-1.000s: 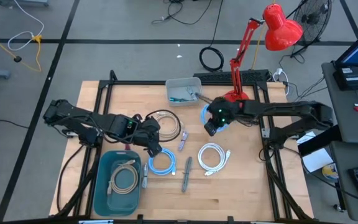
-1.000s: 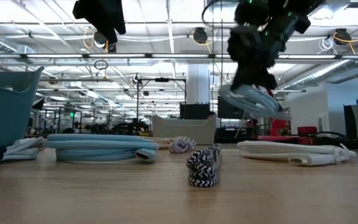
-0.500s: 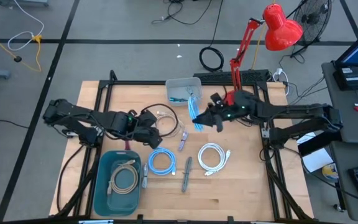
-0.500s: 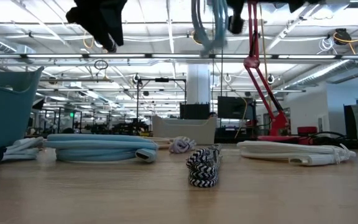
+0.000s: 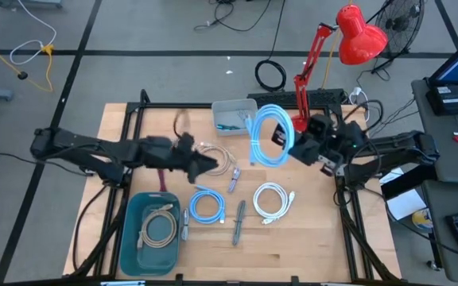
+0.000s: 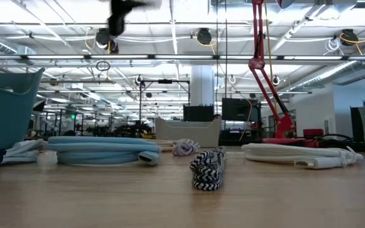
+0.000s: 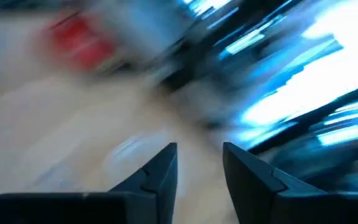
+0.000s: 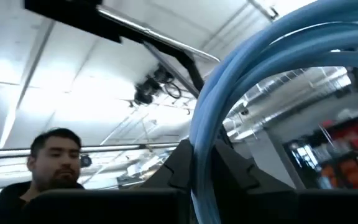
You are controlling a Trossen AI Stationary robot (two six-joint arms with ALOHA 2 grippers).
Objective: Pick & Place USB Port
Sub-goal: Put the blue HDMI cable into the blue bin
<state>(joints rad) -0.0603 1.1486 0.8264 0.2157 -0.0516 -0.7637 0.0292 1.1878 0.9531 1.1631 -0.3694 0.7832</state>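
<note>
My right fingers (image 5: 286, 148) are clamped on a coil of light blue cable (image 5: 267, 137), held up in the air above the desk (image 5: 308, 238), between the small grey bin (image 5: 234, 114) and the red lamp (image 5: 348, 36). In my right wrist view the blue loops (image 8: 253, 93) take up the right half of the frame and run straight down between my two dark fingers (image 8: 182, 165), so I cannot see the plug end at all. A person (image 8: 51, 165) shows low in that same view, beyond the cable.

My left fingers (image 5: 207, 161) hang over the beige cable coil (image 5: 217, 159) on the desk. In the left wrist view the two dark fingers (image 7: 160, 171) stand a little apart with nothing I can make out between them; everything past them is smeared into blur.

On the desk lie another blue coil (image 5: 207, 206), a white coil (image 5: 272, 199) and a teal tub (image 5: 151, 230) holding a beige cable. From the low view my arms are almost wholly cut off above; the blue coil (image 6: 100, 149), the white coil (image 6: 303, 154), a striped black-and-white bundle (image 6: 207, 168), the teal tub and the red lamp show clearly.
</note>
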